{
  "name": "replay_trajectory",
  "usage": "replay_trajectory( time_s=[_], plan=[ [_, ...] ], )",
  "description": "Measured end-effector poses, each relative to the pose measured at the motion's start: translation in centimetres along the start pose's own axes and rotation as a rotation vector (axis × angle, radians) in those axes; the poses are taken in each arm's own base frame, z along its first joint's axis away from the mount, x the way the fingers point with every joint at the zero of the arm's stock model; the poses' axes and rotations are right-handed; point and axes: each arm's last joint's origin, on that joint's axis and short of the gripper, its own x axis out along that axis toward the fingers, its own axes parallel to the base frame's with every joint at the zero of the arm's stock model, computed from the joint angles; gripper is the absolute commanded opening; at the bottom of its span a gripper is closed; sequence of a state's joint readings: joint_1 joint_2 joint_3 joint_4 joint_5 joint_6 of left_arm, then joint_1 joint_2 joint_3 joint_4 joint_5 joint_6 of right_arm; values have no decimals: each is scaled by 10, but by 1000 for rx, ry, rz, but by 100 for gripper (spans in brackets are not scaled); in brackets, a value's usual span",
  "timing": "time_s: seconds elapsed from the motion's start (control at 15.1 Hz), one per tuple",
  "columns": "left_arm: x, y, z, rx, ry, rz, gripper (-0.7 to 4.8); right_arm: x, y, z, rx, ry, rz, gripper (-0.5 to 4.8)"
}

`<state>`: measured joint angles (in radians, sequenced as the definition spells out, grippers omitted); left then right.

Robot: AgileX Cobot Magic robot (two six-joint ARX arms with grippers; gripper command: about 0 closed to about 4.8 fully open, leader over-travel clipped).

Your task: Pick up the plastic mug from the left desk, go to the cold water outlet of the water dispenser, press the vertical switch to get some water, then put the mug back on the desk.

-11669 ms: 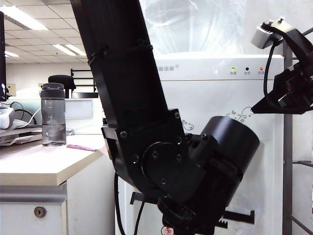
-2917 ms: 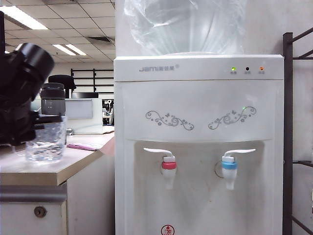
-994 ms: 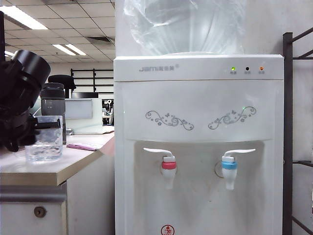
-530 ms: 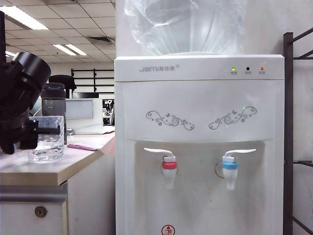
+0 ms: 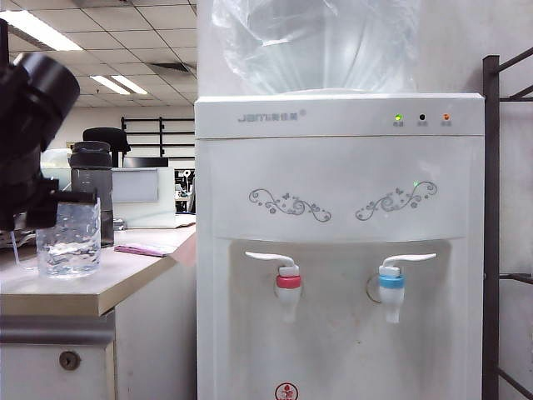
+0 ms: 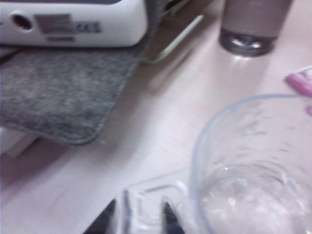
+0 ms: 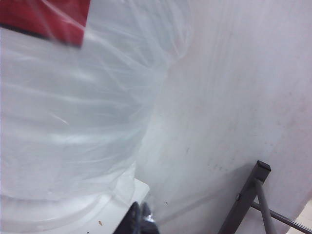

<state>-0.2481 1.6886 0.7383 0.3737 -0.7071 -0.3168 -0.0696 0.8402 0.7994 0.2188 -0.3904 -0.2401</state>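
Mug [image 5: 68, 237] leftward, upright | left claw [image 6: 137, 220]: handle [image 6: 146, 194], grip unclear | right claw [image 7: 140, 219]: clenched by bottle [image 7: 68, 122]

The big clear bottle [image 7: 68, 112] fills most of the right wrist view, its crinkled wall glinting, with a red label [image 7: 44, 17] near its upper part. It sits on the white top of the water dispenser [image 7: 119, 207]. The right gripper [image 7: 140, 219] shows only as dark fingertips pressed together, just beside the bottle's base. Beyond the bottle is a pale wall [image 7: 234, 87], and a dark metal frame [image 7: 248, 195] stands against it.

"jam" brand on water dispenser [image 5: 333, 208] top panel; other print illegible
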Motion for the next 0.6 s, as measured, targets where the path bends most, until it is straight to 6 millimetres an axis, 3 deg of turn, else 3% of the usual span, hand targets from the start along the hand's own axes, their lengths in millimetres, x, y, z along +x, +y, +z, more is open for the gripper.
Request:
replay_trajectory(
  time_s=[0.4,0.6],
  plan=[
    [-2,0,-9,67,82,-24,122,0,0,0,0,-2,7,-1],
    [-8,3,-3,68,89,-37,121,0,0,0,0,-1,7,-1]
  ],
)
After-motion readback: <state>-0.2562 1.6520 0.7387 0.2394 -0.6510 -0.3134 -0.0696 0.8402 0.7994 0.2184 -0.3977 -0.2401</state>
